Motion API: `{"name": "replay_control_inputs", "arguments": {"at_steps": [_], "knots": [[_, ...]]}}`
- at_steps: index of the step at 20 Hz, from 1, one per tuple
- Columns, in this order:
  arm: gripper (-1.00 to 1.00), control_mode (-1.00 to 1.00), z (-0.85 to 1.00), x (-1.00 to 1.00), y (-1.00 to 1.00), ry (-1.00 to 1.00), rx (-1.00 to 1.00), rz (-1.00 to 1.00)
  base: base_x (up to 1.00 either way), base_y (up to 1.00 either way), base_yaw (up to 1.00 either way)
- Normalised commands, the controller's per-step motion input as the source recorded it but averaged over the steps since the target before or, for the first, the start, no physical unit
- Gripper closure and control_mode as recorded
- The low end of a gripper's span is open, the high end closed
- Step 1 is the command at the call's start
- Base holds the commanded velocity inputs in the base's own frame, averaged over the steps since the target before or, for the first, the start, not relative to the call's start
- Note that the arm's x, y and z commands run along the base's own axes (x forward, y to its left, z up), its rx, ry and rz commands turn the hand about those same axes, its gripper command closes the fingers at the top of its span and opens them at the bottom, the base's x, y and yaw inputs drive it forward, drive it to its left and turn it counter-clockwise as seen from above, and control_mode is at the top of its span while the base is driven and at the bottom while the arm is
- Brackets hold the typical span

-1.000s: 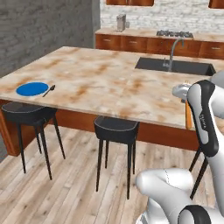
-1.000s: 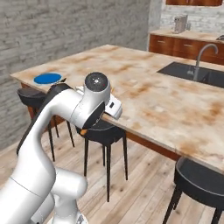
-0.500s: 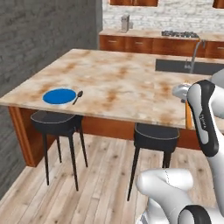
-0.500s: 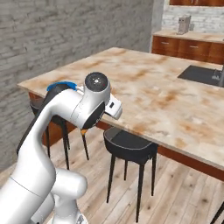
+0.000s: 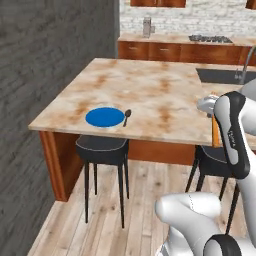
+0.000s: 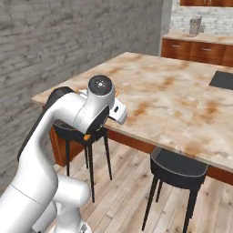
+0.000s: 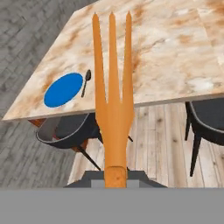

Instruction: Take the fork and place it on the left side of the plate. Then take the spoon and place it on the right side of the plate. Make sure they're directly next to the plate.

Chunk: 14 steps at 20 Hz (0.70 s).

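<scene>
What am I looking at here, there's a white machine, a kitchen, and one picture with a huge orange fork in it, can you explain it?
This is a computer-rendered kitchen with a white robot arm on a base that can drive around. Two pictures come from cameras on that base, looking forward over the arm from behind, one from its left side and one from its right. The third comes from a camera on the robot's hand, looking along its gripper.

The fork looks huge only because it is right in front of that hand camera. The gripper is shut on its handle, tines pointing away.

Ahead is a marble-look counter with black stools tucked under it. Near its corner lies a blue plate, with a dark spoon right beside it on the plate's right. The fork has not been set down yet.
</scene>
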Motion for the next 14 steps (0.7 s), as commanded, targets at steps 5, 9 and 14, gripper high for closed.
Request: {"name": "replay_control_inputs", "arguments": {"at_steps": [5,9,14], "knots": [[1.0,1.0,0.0,0.0,0.0,0.0,0.0,0.0,0.33,1.0,-0.18],[1.0,1.0,0.0,0.0,0.0,0.0,0.0,0.0,0.3,1.0,-0.19],[1.0,1.0,0.0,0.0,0.0,0.0,0.0,0.0,0.26,1.0,-0.19]]}}
